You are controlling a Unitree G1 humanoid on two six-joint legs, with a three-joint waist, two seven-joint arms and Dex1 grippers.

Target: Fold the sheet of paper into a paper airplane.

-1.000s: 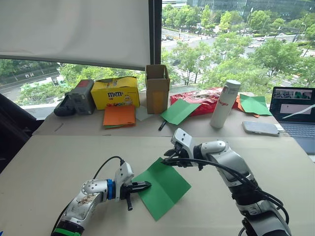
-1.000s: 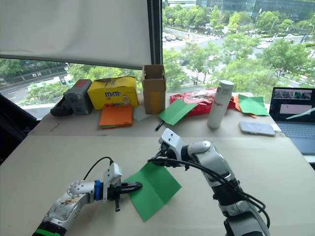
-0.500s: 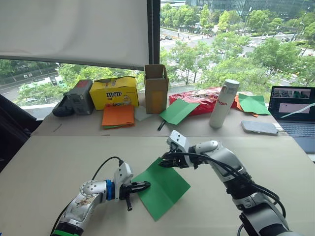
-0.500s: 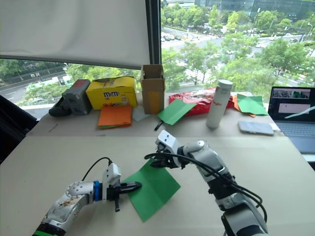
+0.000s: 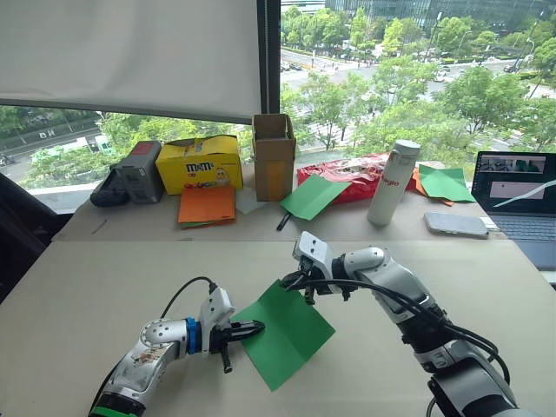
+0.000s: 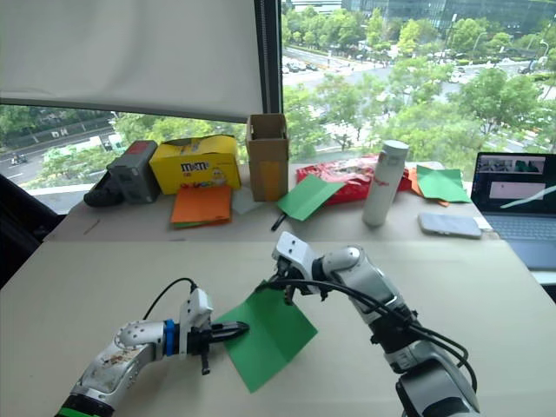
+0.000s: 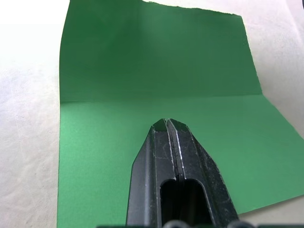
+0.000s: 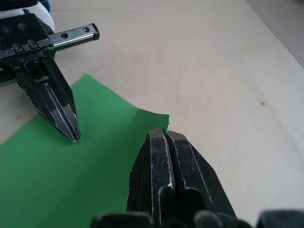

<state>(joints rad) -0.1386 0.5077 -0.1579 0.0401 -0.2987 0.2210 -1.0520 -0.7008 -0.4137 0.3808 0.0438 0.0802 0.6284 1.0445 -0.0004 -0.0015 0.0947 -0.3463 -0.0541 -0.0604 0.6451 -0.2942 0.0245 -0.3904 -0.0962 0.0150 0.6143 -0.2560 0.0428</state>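
The sheet of paper (image 5: 287, 334) lies on the table in front of me, bright green, with one straight crease across it. My left gripper (image 5: 259, 327) is shut, and its tips rest on top of the sheet at its left edge, right at the crease (image 7: 95, 100). My right gripper (image 5: 289, 282) is shut on the sheet's far corner (image 8: 159, 118), which is raised slightly off the table. The right wrist view also takes in the left gripper (image 8: 75, 137), its tip on the green paper.
Along the back of the table stand a yellow box (image 5: 202, 162), orange paper sheets (image 5: 208, 205), a tall cardboard box (image 5: 275, 156), another green sheet (image 5: 314, 196), a red bag (image 5: 347, 174) and a white bottle (image 5: 391, 182). A phone (image 5: 459, 224) and a laptop (image 5: 519, 193) sit at the right.
The right gripper has shifted a little at the sheet's far corner and now points more downward. The left gripper and the sheet have stayed in place.
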